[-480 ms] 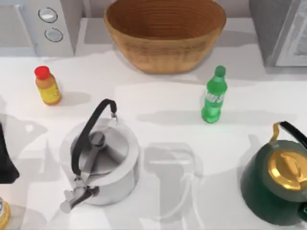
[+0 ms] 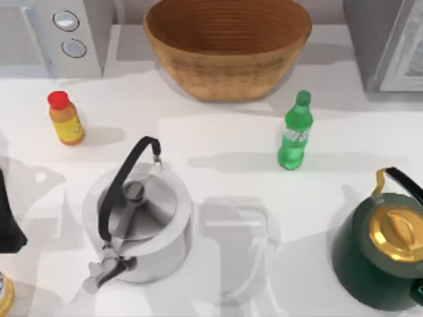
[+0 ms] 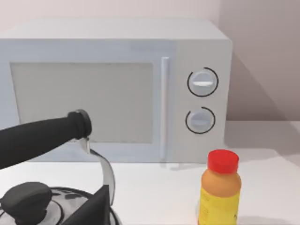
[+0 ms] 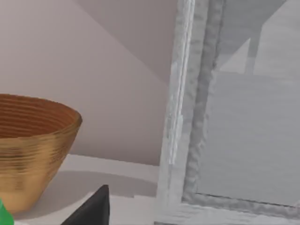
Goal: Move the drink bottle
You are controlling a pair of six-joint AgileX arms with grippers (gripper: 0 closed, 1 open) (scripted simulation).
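The drink bottle is a slim green plastic bottle with a green cap and a green-white label. It stands upright right of the table's middle, just in front of the basket, and nothing touches it. A sliver of its green shows at the edge of the right wrist view. A dark part of my right gripper sits low in that view, looking toward the basket and a grey appliance. My left arm is a black shape at the table's left edge. A dark part of my left gripper shows above the silver kettle.
A woven basket stands at the back middle, a white microwave at the back left and a grey appliance at the back right. An orange-yellow bottle with a red cap stands at the left. A silver kettle sits front left, a green kettle front right.
The faint shadow on the table right of the silver kettle has changed shape a little. The bottles, kettles and basket stand where they were.
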